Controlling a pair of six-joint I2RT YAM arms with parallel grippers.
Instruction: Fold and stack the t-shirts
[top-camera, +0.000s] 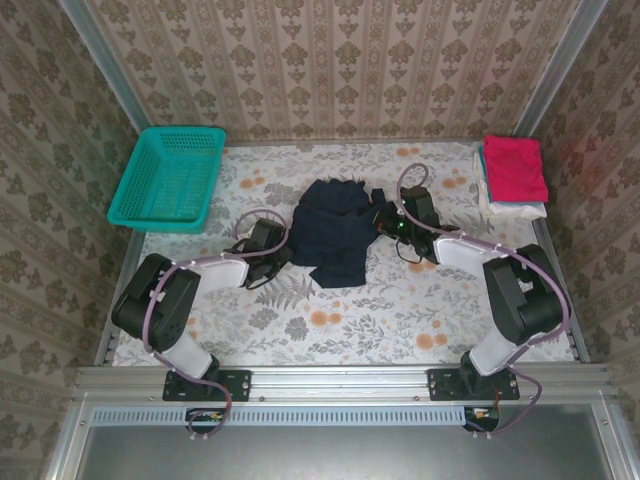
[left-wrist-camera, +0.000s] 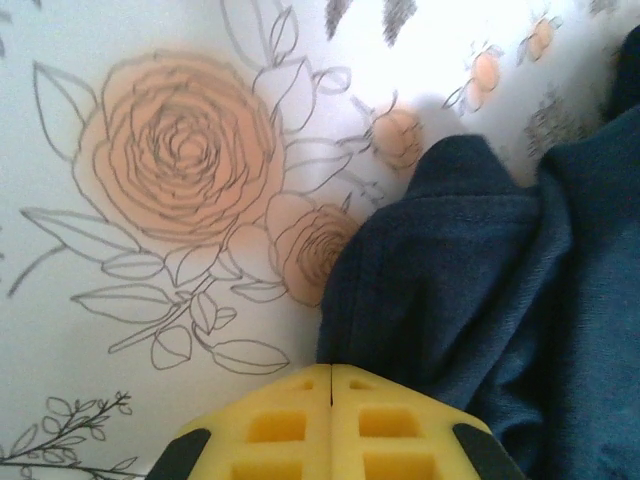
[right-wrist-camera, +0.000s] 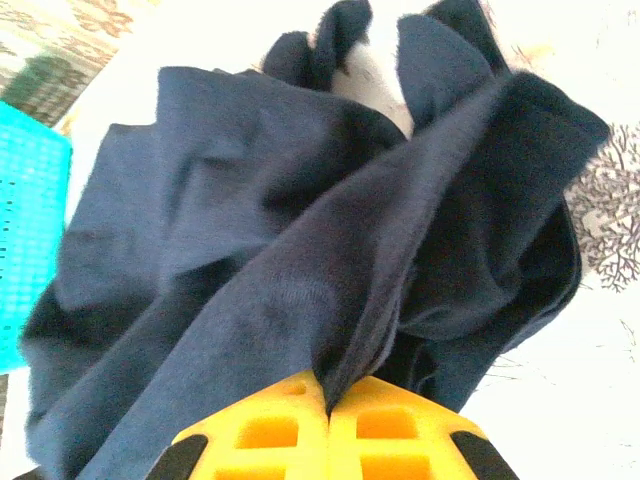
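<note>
The teal basket (top-camera: 165, 178) sits at ten o'clock, and my left claw (left-wrist-camera: 331, 378) is clenched on the nine o'clock edge of the crumpled navy t-shirt (top-camera: 335, 232) at table centre. My right claw (right-wrist-camera: 328, 392) pinches a fold at its three o'clock side. At two o'clock the folded pink t-shirt (top-camera: 516, 166) lies on the white t-shirt (top-camera: 512, 209).

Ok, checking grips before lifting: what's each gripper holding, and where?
Right gripper pinches a fold of the navy t-shirt; left gripper, shut at its edge, apparently pinches that.
</note>
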